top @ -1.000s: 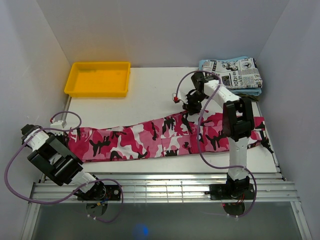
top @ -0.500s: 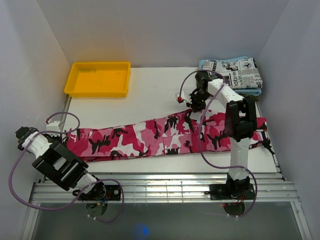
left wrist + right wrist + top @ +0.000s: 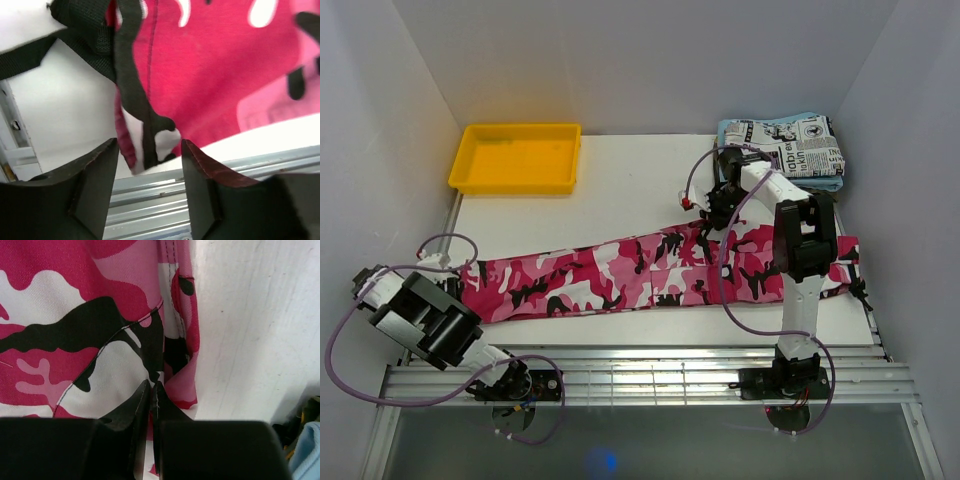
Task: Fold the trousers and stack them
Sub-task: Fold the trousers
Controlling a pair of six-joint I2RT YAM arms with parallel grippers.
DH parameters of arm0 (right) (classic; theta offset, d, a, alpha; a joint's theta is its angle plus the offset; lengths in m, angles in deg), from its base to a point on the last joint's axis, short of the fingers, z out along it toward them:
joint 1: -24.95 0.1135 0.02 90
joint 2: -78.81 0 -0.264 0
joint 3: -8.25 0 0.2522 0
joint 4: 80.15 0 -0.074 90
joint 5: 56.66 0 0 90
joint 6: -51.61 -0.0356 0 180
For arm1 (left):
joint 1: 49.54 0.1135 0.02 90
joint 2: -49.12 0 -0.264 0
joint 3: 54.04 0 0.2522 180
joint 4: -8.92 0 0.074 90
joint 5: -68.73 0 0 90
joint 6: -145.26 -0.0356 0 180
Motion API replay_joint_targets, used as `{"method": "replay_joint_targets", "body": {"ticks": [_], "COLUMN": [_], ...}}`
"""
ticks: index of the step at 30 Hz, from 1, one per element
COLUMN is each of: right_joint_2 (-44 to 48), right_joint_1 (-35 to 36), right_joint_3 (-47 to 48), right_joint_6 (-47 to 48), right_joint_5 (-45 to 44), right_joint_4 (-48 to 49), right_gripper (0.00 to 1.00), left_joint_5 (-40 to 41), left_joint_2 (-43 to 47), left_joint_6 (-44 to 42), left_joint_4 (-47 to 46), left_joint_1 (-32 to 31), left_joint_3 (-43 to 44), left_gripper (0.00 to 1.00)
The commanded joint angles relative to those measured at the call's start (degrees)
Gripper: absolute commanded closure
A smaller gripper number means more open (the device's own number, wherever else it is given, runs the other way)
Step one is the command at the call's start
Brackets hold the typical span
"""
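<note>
Surface: white table (image 3: pixel 620 190) with pale walls on three sides and metal rails (image 3: pixel 640 365) along the near edge.
Trousers (image 3: pixel 620 280): pink, white and black camouflage print, laid out flat in a long band across the near half of the table, from the left edge to the right edge, rising slightly toward the right.
Left gripper (image 3: pixel 150 150): fingers spread apart at the left end of the trousers, holding nothing; hem just beyond the fingertips, by the rails.
Strap (image 3: pixel 30 57): black webbing, lying on the table beside that hem.
Right gripper (image 3: pixel 151 390): fingers pressed together, pinching the far edge of the trousers a little right of their middle.
Tray (image 3: pixel 515 158): yellow, at the far left corner, well apart from the trousers.
Newspaper-print garment (image 3: pixel 790 145): folded, at the far right corner, lying on a folded blue cloth (image 3: pixel 825 183).
</note>
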Motion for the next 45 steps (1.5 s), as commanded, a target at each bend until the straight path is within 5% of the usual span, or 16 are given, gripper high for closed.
{"method": "replay_joint_targets", "body": {"ticks": [1,5,12,16,29,34,45], "right_joint_2": [0.6,1.2,1.1,0.8,-1.3,-1.1,-1.5], "right_joint_1": [0.6,1.2,1.4,1.4,1.5,1.5,1.4], "right_joint_3": [-1.9,-2.8,-4.2,-4.3,-1.1,-1.8,-0.6], "right_joint_6": [1.1,0.9,0.6,-0.2,-1.5,-1.3,-1.5], "right_joint_5": [-1.8,-1.4,-2.0,-1.8,-3.1,-3.5,-3.7], "right_joint_4": [0.4,0.8,2.3,3.0,1.5,1.5,1.2], "right_gripper": [0.92,0.92,0.92,0.92,0.92,0.92,0.92], "left_joint_5": [-10.2,-19.7,-16.5,-13.4,-6.6,-6.7,-4.5], "left_joint_2": [5.1,3.8,-6.8,-15.7,-20.7,-21.0,-21.5], "left_joint_6": [-2.5,1.3,6.0,10.8,12.9,13.6,13.4], "left_joint_4": [6.5,10.7,7.2,4.0,-1.7,-3.6,-2.5], "left_joint_1": [0.6,-2.9,-16.9,-19.2,-21.5,-21.6,-21.7], "left_joint_3": [6.2,17.7,25.0,29.1,29.0,28.2,25.7], "left_gripper": [0.32,0.28,0.39,0.48,0.54,0.43,0.79]}}
